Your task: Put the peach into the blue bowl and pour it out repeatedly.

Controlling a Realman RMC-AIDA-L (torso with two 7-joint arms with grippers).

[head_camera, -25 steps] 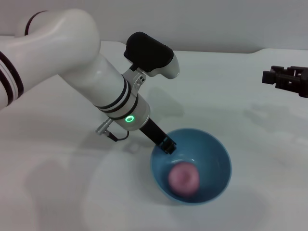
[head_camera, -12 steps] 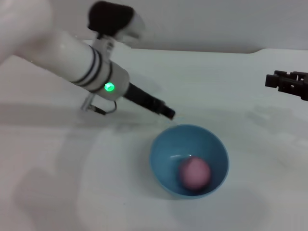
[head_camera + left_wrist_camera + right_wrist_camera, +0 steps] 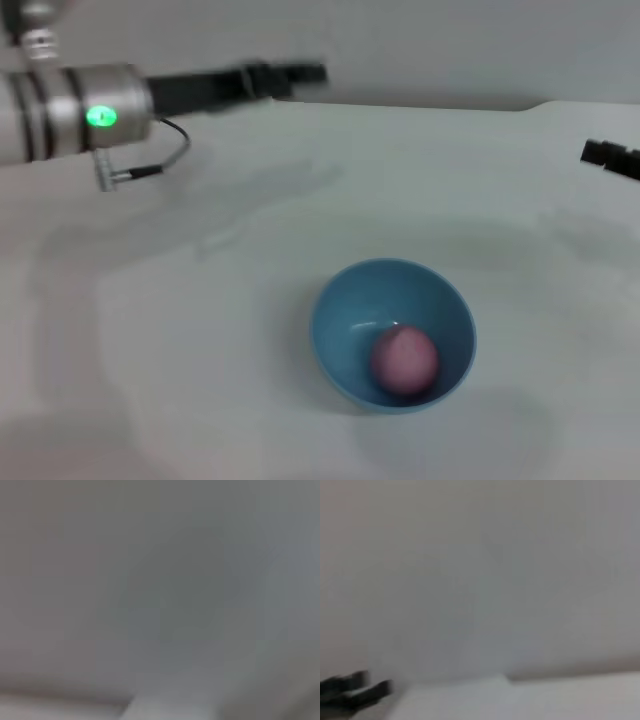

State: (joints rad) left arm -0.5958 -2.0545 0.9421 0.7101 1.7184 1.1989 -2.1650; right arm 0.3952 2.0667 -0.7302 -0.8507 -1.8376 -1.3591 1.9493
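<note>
No writing, label, brand, number or sign can be read anywhere in these views. The nearest thing to a sign is a round green light (image 3: 100, 117) glowing on the left arm's wrist (image 3: 70, 112); it carries no characters. Both wrist views show only plain blurred surfaces and, in the right one, dark gripper fingers, with nothing written on them.

Showing only as a dark motion-smeared streak, the left gripper (image 3: 300, 73), finger spacing unreadable. Running off the head view's edge, the right gripper (image 3: 612, 156), fingertips still in sight.
</note>
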